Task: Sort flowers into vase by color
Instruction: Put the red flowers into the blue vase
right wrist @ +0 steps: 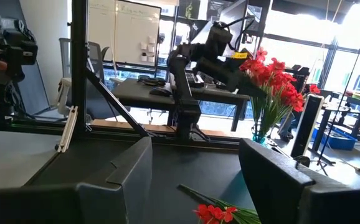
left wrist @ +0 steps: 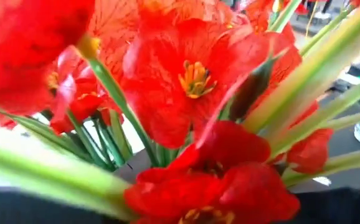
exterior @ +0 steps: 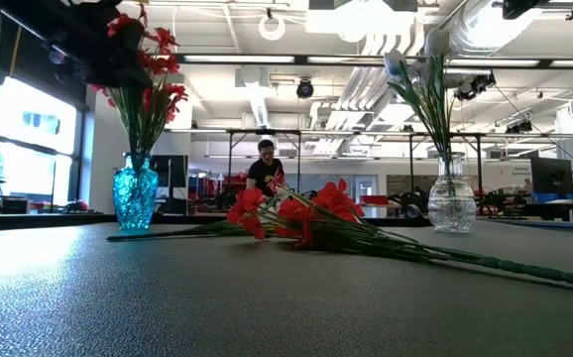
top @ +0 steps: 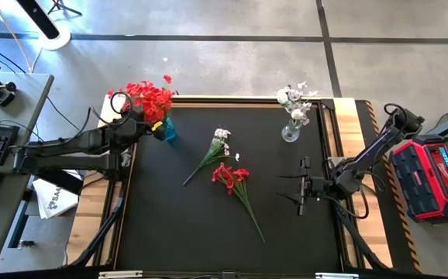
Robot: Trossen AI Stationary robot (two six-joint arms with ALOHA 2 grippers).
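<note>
The left gripper (top: 143,116), its state hidden, sits among red flowers (top: 150,97) in the blue vase (top: 167,129) at the table's (top: 170,225) far-left corner; the right gripper (top: 302,184) waits open near the right edge.

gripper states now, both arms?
Left gripper: at the red flowers in the blue vase, cannot tell.
Right gripper: open, empty.

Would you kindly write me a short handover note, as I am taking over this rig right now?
Left hand: up among the red flowers in the blue vase; whether it grips cannot be told.
Right hand: open, empty, at the mat's right side.
Done: red bunch in the blue vase, white flowers in the clear vase.
Left: one white sprig and one red sprig lying mid-mat, to be sorted.
</note>
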